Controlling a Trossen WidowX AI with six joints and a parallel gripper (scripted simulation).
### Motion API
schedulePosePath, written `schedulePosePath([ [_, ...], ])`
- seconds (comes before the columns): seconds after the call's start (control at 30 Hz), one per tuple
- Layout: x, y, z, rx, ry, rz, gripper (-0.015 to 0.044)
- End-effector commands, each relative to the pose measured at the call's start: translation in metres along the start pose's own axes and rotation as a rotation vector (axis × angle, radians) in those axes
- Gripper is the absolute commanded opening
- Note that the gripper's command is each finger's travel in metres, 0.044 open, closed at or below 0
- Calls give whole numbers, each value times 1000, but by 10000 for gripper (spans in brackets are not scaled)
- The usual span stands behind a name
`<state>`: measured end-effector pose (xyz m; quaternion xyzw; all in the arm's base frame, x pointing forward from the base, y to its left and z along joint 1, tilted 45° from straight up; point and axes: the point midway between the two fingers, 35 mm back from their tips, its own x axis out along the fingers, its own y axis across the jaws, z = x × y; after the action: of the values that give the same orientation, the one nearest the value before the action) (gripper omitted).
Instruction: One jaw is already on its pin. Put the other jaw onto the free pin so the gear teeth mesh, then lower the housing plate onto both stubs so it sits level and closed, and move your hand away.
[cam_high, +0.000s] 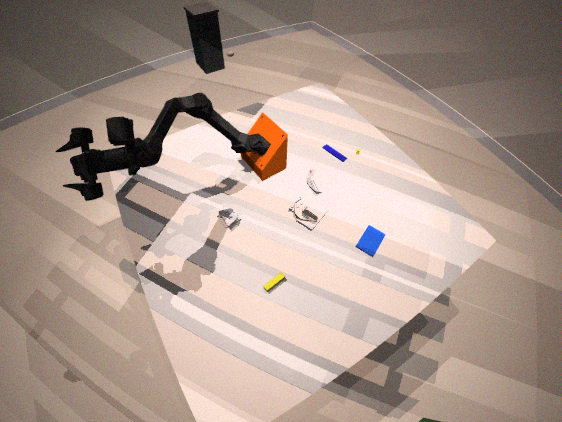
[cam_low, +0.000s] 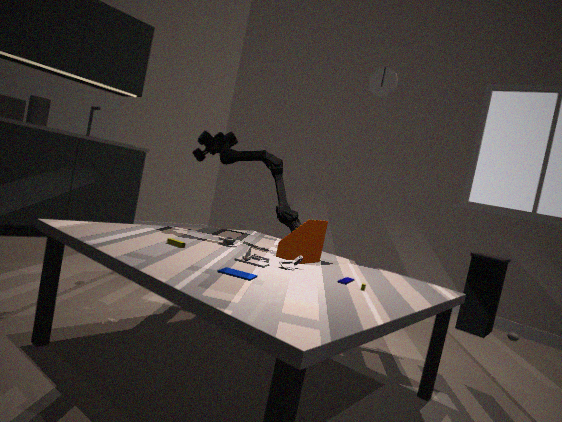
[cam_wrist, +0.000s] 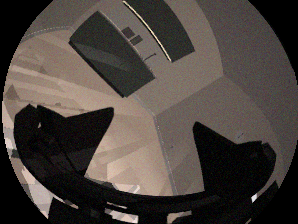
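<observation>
A pale, thin base plate (cam_high: 312, 226) (cam_low: 260, 263) lies mid-table with a curved jaw (cam_high: 300, 212) on it; its pins are too small to make out. A loose pale curved jaw (cam_high: 313, 182) (cam_low: 291, 264) lies apart from it, on the side towards the orange block. A small pale part (cam_high: 230, 218) (cam_low: 227, 241), seemingly the housing plate, lies on the table on the other side of the base. My gripper (cam_high: 60, 168) (cam_low: 199, 145) (cam_wrist: 154, 119) is open and empty, raised high and far from all these parts, pointing away from them.
An orange wedge block (cam_high: 275, 152) (cam_low: 305, 245) stands at the arm's base. A blue slab (cam_high: 370, 240) (cam_low: 237, 273), a yellow bar (cam_high: 274, 282) (cam_low: 176, 242), a dark blue bar (cam_high: 334, 153) (cam_low: 345, 281) and a tiny yellow piece (cam_high: 358, 151) (cam_low: 363, 287) lie around the parts.
</observation>
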<state>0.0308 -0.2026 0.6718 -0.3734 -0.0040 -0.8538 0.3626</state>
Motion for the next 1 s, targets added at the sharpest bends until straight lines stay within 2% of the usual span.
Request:
schedulePosePath([
  [0.0, -10, 41, 7, -59, -32, 99, 440],
  [0.37, -37, 93, 16, -94, -88, 275, 440],
  [0.97, -116, 187, 40, -237, -238, 567, 440],
])
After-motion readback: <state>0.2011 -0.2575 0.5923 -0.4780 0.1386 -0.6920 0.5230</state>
